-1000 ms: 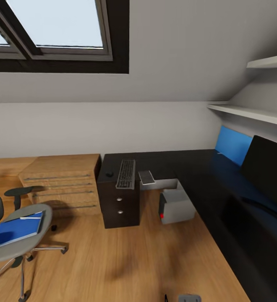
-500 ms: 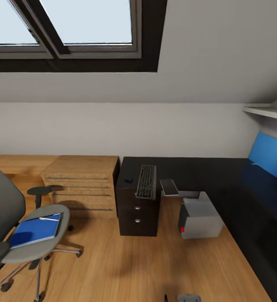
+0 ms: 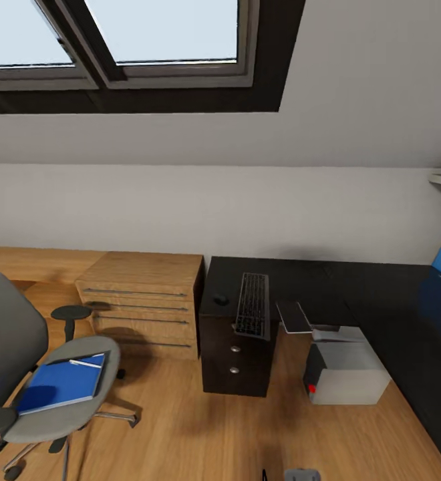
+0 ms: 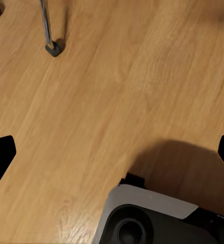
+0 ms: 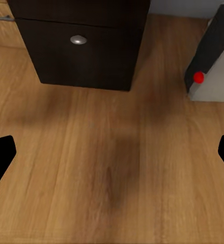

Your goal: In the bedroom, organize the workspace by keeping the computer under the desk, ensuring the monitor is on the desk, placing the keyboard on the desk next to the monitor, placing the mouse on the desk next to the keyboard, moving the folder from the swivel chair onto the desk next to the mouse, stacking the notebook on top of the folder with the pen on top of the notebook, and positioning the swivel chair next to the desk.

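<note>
The blue folder (image 3: 60,385) lies on the seat of the swivel chair (image 3: 20,374), a pen (image 3: 85,364) on top. The keyboard (image 3: 252,313) and mouse (image 3: 220,300) sit on a dark drawer unit (image 3: 236,361), the computer (image 3: 347,374) lying beside it. Both grippers' fingers are spread wide, holding nothing, above the wood floor (image 5: 112,168).

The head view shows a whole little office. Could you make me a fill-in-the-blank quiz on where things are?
1. The blue folder lies on the seat of the ____.
2. The keyboard lies on the black drawer unit beside the small dark ____.
3. The grey computer stands on the wooden ____.

Missing words: swivel chair; mouse; floor.
</note>
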{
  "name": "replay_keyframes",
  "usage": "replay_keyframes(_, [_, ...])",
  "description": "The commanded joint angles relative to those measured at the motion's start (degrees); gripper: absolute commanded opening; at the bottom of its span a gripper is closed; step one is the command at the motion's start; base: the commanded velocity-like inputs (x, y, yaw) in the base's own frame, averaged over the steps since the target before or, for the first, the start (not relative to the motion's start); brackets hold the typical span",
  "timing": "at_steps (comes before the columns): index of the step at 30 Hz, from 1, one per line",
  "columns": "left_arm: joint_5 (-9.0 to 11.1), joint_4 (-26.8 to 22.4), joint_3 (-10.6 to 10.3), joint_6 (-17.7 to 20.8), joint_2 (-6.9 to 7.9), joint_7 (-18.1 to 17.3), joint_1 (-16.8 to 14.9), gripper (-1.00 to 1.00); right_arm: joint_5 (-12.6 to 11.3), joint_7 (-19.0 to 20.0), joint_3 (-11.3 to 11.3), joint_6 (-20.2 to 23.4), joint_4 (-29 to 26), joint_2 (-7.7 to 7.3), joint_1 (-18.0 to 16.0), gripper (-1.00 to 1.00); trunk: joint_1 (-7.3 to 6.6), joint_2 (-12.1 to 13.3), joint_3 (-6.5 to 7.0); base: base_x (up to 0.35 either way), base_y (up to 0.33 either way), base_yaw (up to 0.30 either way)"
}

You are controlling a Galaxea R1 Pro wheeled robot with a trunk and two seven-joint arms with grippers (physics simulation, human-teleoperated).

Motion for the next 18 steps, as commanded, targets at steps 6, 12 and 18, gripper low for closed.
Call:
replay_keyframes(6, [0.31,0.03,-0.29,-0.25,-0.65,-0.04,-0.04,1.0,0.26,-0.51,0.48,-0.03,0.05,-0.02,-0.05,1.0,0.04,-0.06,-0.08,0.328,0.003,0.0])
replay_keyframes(12, [0.3,0.03,-0.38,-0.31,-0.74,-0.09,-0.04,1.0,0.2,-0.5,0.52,-0.03,0.05,0.05,-0.05,1.0,0.04,-0.06,-0.08,0.329,0.0,0.0])
replay_keyframes(18, [0.38,-0.03,-0.33,-0.25,-0.68,-0.16,-0.04,1.0,0.19,-0.5,0.53,-0.03,0.05,0.07,-0.05,1.0,0.04,-0.06,-0.08,0.108,0.0,0.0])
